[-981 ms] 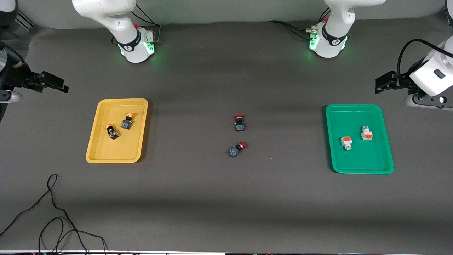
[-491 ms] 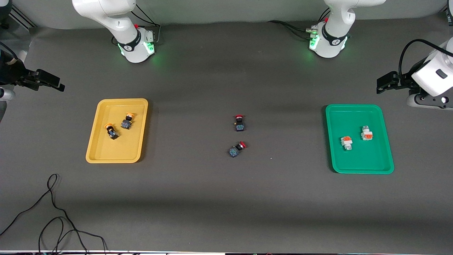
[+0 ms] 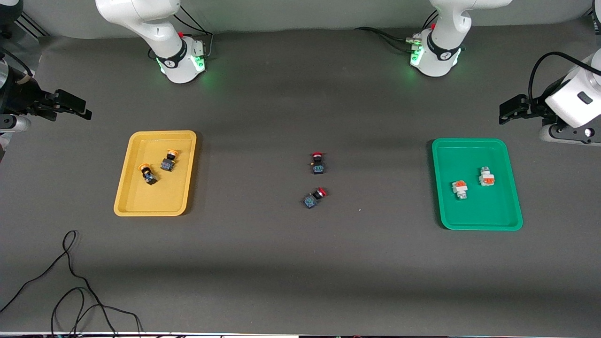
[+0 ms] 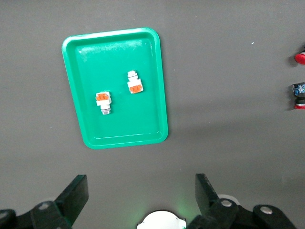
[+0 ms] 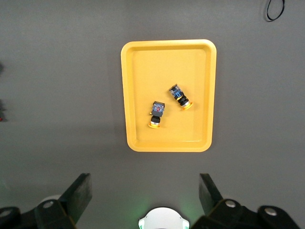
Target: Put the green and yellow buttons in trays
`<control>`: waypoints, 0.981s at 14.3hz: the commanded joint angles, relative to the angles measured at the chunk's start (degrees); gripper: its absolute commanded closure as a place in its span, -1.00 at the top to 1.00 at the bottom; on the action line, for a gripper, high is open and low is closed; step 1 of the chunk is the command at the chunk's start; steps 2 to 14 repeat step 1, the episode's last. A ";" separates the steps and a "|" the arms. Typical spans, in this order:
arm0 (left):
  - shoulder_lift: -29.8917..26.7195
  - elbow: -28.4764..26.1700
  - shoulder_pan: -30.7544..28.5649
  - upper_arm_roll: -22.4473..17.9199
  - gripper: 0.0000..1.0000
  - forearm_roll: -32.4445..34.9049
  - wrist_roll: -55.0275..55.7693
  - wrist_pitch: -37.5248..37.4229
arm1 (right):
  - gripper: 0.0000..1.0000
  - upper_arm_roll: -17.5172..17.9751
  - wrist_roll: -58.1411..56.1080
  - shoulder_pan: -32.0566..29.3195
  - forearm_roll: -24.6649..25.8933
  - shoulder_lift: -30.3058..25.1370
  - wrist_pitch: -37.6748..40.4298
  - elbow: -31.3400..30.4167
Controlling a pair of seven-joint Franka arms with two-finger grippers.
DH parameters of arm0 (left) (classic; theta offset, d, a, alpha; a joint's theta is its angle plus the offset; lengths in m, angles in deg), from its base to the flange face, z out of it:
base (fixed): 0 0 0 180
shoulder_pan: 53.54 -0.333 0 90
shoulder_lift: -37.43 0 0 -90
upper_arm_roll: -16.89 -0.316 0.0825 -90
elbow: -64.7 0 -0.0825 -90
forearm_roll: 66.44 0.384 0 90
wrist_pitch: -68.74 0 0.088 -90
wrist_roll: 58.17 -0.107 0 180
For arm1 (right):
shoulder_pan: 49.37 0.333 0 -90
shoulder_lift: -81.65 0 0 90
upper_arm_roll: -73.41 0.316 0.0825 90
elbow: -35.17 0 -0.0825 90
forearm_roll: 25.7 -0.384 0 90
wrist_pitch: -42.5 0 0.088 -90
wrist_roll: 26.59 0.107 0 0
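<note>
Two yellow buttons [image 3: 169, 160] [image 3: 147, 173] lie in the yellow tray [image 3: 155, 199]. They also show in the right wrist view [image 5: 156, 114] [image 5: 180, 97], in the tray [image 5: 143, 71]. Two white and orange buttons [image 3: 460, 189] [image 3: 486, 177] lie in the green tray [image 3: 479, 211], which the left wrist view [image 4: 143, 129] shows as well. My left gripper [image 3: 509, 109] [image 4: 140, 195] is open and empty, high over bare table off the green tray's corner. My right gripper [image 3: 70, 108] [image 5: 145, 193] is open and empty, high over bare table off the yellow tray's corner.
Two red-capped switches [image 3: 318, 163] [image 3: 314, 197] lie on the grey table midway between the trays. A black cable [image 3: 70, 281] loops near the front edge at the right arm's end. The arm bases [image 3: 181, 61] [image 3: 434, 56] stand along the back.
My right gripper drifted slightly outward and came back. My left gripper barely shifted. Buttons, switches and trays have not moved.
</note>
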 commanded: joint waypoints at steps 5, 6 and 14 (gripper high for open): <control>-0.38 0.72 -0.50 0.55 1.00 -0.39 0.56 -1.07 | 1.00 -0.43 -1.37 0.32 0.32 0.92 1.19 1.81; -0.38 0.72 -0.50 0.55 1.00 -0.39 0.56 -1.07 | 1.00 -0.43 -1.37 0.32 0.32 0.92 1.19 1.81; -0.38 0.72 -0.50 0.55 1.00 -0.39 0.56 -1.07 | 1.00 -0.43 -1.37 0.32 0.32 0.92 1.19 1.81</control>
